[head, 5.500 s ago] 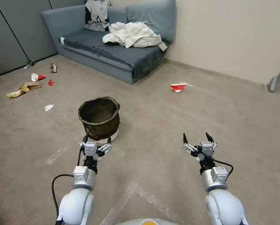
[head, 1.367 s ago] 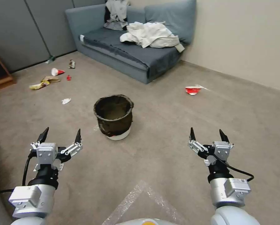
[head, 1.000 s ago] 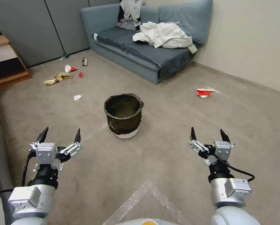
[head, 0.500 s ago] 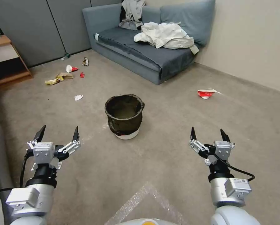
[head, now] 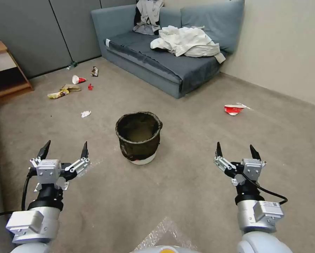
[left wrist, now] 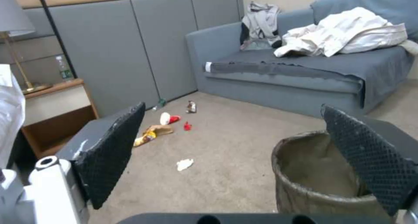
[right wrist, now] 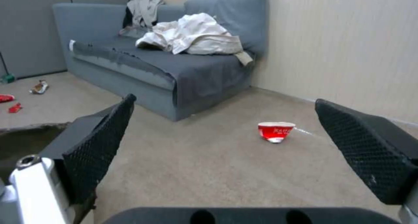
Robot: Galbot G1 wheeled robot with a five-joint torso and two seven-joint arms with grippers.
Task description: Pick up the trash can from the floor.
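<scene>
Wide stretch of beige-grey short-pile carpet floor (head: 185,196) here, open on every side of the bin. The boundaries: a blue-grey fabric sofa (head: 171,66) at twelve o'clock with a crumpled white cloth (head: 187,42) heaped on it, a plain cream wall (head: 287,45) running off at two o'clock, grey panel partitions (head: 34,31) at eleven, and a low wooden shelf unit (head: 4,75) at ten. Scattered litter sits near the partitions at eleven o'clock, including a yellow wrapper (head: 59,93) and a small white crumpled scrap (head: 85,114), all well apart from the arms. A crushed red-and-white paper cup (head: 234,109) lies alone at one o'clock.

Dead centre, the small round trash can with a dark brown-black bag folded over its rim (head: 139,137) stands upright on the carpet, white base peeking out below. It sits between the two grippers and farther out than both. From the left gripper (head: 63,151) it is at about two o'clock, near but not touching; from the right gripper (head: 236,151) it is at ten o'clock, farther off.

Both arms reach forward, well above the carpet, wrists level, fingertips pointing ahead. Both grippers are spread wide and hold nothing. In the left wrist view the can's rim (left wrist: 305,188) shows just past one black textured finger pad (left wrist: 370,165); in the right wrist view the red cup (right wrist: 275,131) sits framed between the pads.
</scene>
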